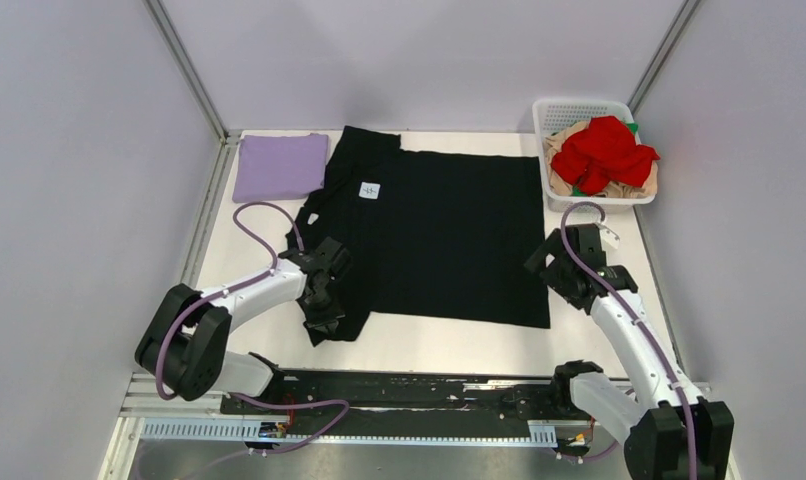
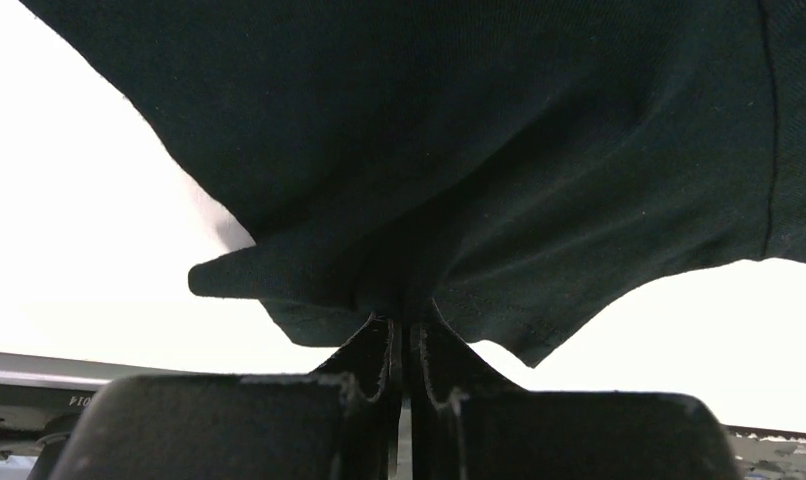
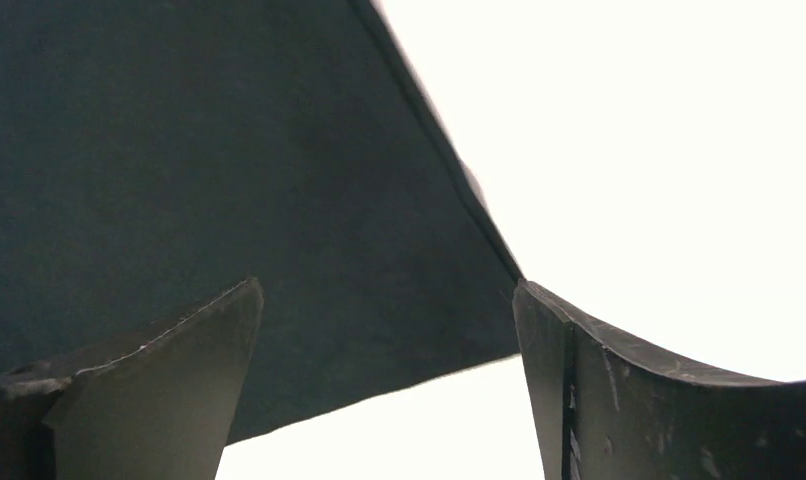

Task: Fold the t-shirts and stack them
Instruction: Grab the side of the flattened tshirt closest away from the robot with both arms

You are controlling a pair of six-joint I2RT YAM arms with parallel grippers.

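Your black t-shirt (image 1: 449, 235) lay flat on the table (image 1: 429, 345), label (image 1: 370, 189) up, near-left sleeve bunched; the lavender t-shirt (image 1: 279, 167) sat folded at its far-left corner; the red t-shirt (image 1: 604, 150) lay crumpled in the basket (image 1: 579, 103)

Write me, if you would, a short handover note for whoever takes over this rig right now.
The left gripper is shut on the black t-shirt, pinching its near left sleeve.
The right gripper is open, its fingers either side of that shirt's near right hem corner, not yet closed.
The black t-shirt lies spread mid-table, label up. The lavender t-shirt lies folded at the far left corner. The red t-shirt and more cloth under it sit crumpled in the white basket at far right.
Done: one shirt folded.
Left: fold the black one, probably stack it on the lavender, then do those in the basket.
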